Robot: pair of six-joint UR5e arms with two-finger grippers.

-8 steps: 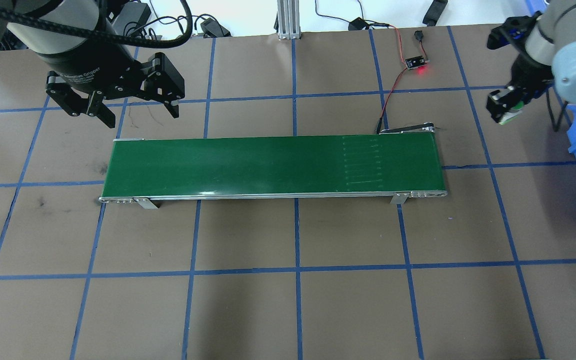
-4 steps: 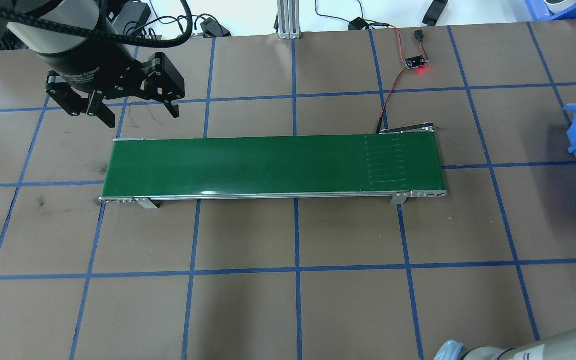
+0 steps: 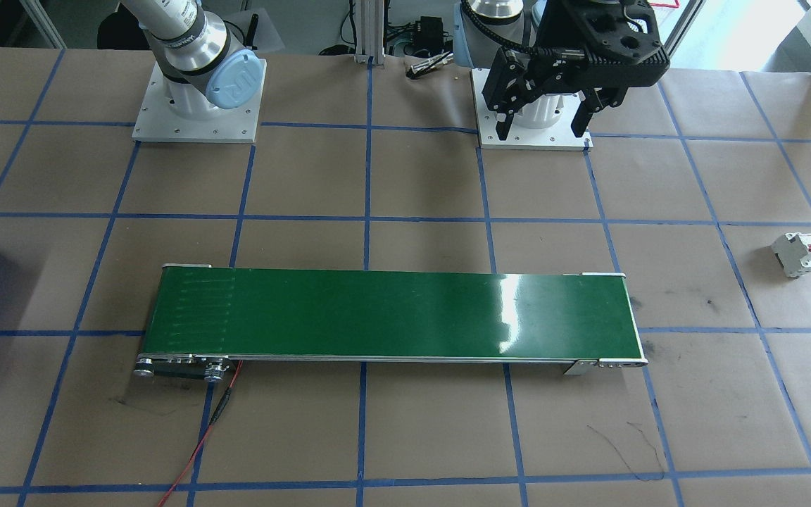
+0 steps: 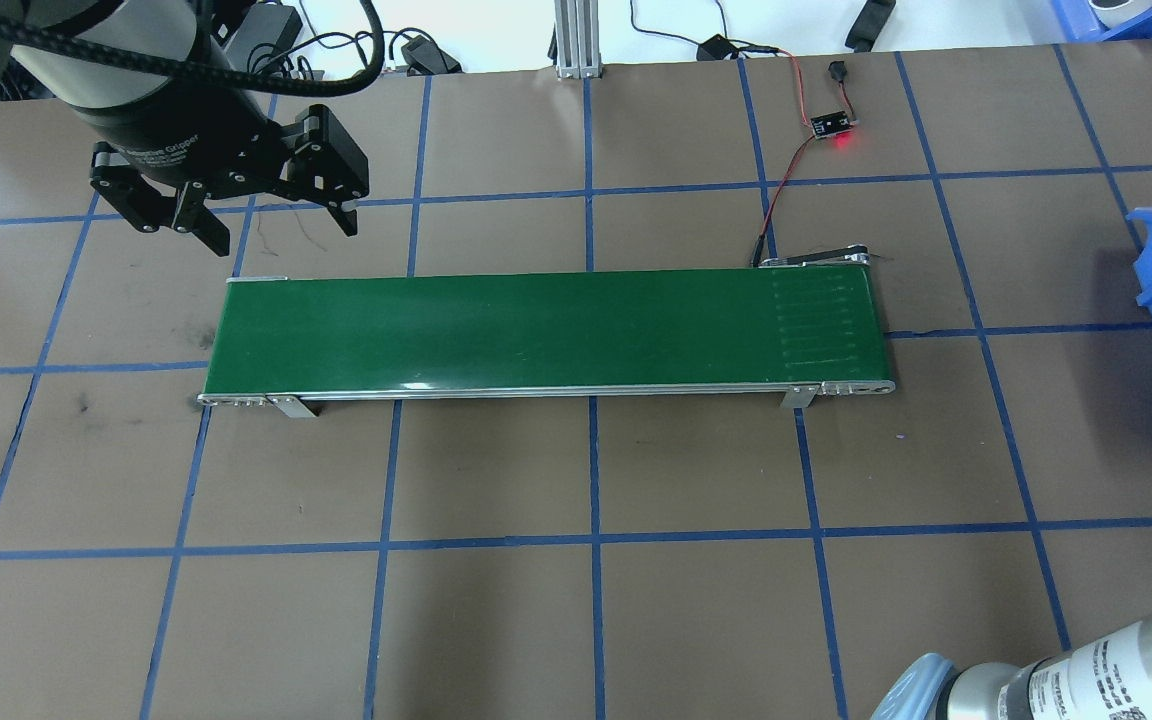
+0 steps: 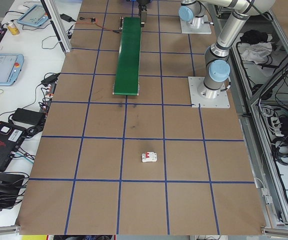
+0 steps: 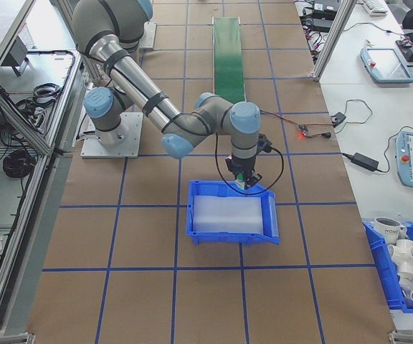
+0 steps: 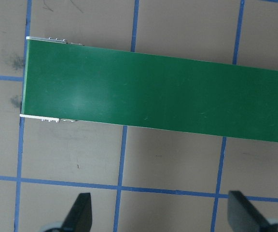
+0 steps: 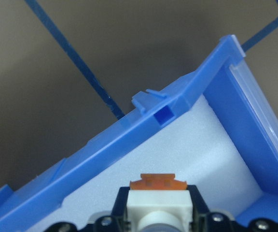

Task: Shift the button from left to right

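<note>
The right claw [image 8: 156, 223] grips the one button [image 8: 157, 202] tight, up over one blue bin [image 6: 231, 216] with white foam. The left claw [image 4: 266, 210] hangs wide open and empty by one green belt [image 4: 546, 330]. One white breaker [image 3: 796, 254] sits on the surface [image 3: 412, 176].

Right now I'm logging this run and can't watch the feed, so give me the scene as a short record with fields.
button: held in the right gripper, orange base pointing at the white foam
right gripper: shut on the button, hanging over the white foam in the blue bin
left gripper: open, empty, above the table behind the conveyor's left end
conveyor belt: green, nothing on it
circuit breaker: white with red lever, on the table, apart from both arms
task stage: button over the bin, not yet released
</note>
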